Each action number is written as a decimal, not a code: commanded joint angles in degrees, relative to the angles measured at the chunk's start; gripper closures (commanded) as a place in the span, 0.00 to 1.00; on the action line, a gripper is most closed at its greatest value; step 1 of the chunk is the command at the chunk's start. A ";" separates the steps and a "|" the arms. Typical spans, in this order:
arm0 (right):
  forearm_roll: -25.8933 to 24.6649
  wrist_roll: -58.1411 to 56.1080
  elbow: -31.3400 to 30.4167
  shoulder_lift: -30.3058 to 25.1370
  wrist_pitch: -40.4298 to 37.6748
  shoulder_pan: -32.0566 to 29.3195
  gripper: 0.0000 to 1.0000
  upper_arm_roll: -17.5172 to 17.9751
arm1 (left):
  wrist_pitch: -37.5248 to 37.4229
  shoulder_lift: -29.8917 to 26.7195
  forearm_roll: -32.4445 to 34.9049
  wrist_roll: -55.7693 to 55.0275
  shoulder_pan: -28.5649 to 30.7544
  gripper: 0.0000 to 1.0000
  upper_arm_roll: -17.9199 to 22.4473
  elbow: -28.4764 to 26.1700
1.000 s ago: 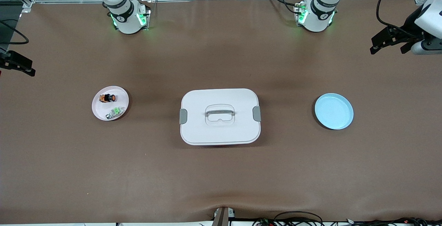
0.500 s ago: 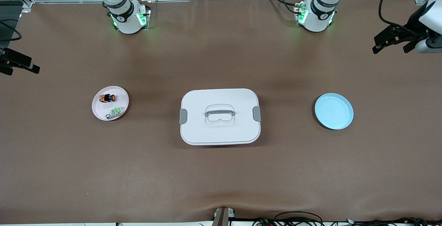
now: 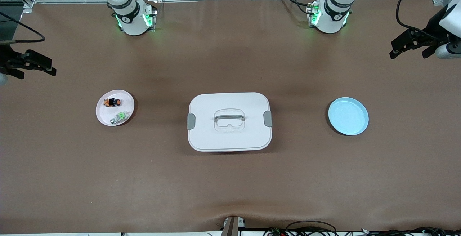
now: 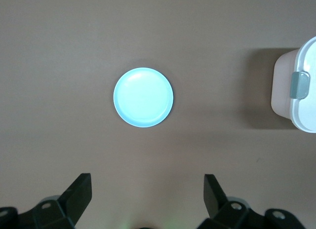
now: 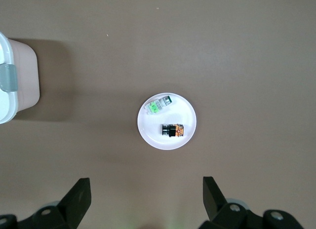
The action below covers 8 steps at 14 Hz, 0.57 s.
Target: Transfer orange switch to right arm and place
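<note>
The orange switch (image 3: 112,102), a tiny orange block with a black round cap, lies on a small pink plate (image 3: 104,113) toward the right arm's end of the table. The right wrist view shows the switch (image 5: 173,130) on that plate (image 5: 150,133) too. My right gripper (image 3: 37,73) hangs open and empty high over the table's edge at that end, well apart from the plate; its open fingers frame the plate, well below, in its wrist view. My left gripper (image 3: 407,55) hangs open and empty over the other end, and shows as my left gripper (image 4: 147,187) with nothing between its fingers.
A green-and-clear small part (image 3: 121,116) shares the pink plate. A white lidded box (image 3: 229,121) with a handle and grey clips stands mid-table. An empty light-blue plate (image 3: 348,116) sits toward the left arm's end, below the left wrist camera (image 4: 143,97).
My right gripper has come in from the table's edge toward the pink plate's end. My left gripper has shifted slightly. Nothing on the table has moved.
</note>
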 commanded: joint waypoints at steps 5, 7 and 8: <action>0.93 0.28 -3.32 -3.07 1.97 -0.36 0.00 -0.30 | -1.92 0.96 0.84 0.47 -0.74 0.00 0.02 3.41; 0.94 0.37 -3.15 -3.25 1.54 -0.19 0.00 -0.30 | -2.01 0.96 0.84 0.38 -0.82 0.00 0.02 3.41; 0.94 0.37 -2.89 -3.25 1.36 -0.27 0.00 -0.30 | -1.92 0.96 0.84 0.38 -0.83 0.00 0.02 3.33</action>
